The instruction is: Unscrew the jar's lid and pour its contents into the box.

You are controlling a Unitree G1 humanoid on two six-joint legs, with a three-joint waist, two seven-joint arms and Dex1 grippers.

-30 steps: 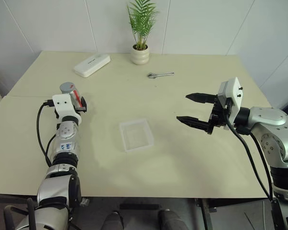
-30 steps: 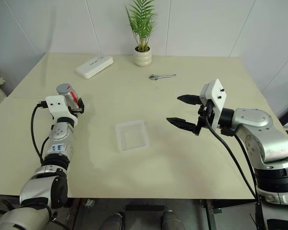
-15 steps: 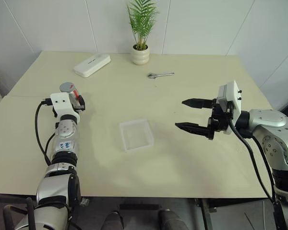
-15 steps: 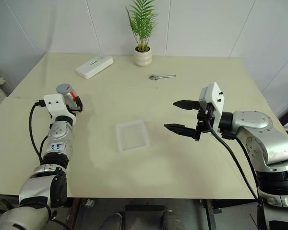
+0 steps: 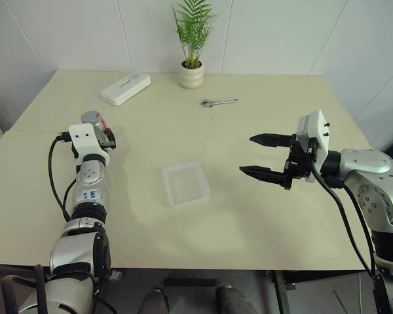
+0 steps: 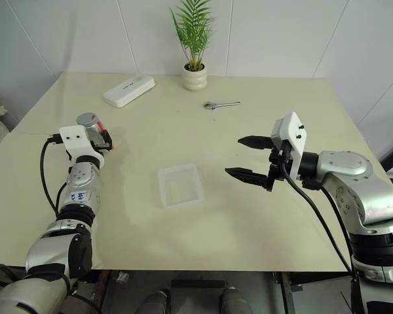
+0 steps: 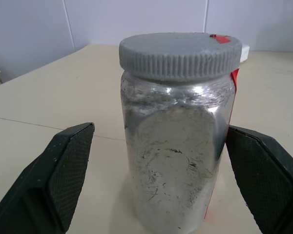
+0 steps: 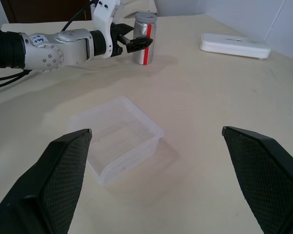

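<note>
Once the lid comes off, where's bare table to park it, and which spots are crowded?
Bare table lies between the box and the wrench, and along the near edge in front of the box. Crowded: the left gripper brackets the jar. The open right gripper hangs right of the box.

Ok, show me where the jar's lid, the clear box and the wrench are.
lid [image 7: 179, 54], left wrist view, on its ribbed grey side.
box [image 5: 186, 184], left eye view, on its clear floor.
wrench [image 5: 220, 102], left eye view, on its shaft.
</note>
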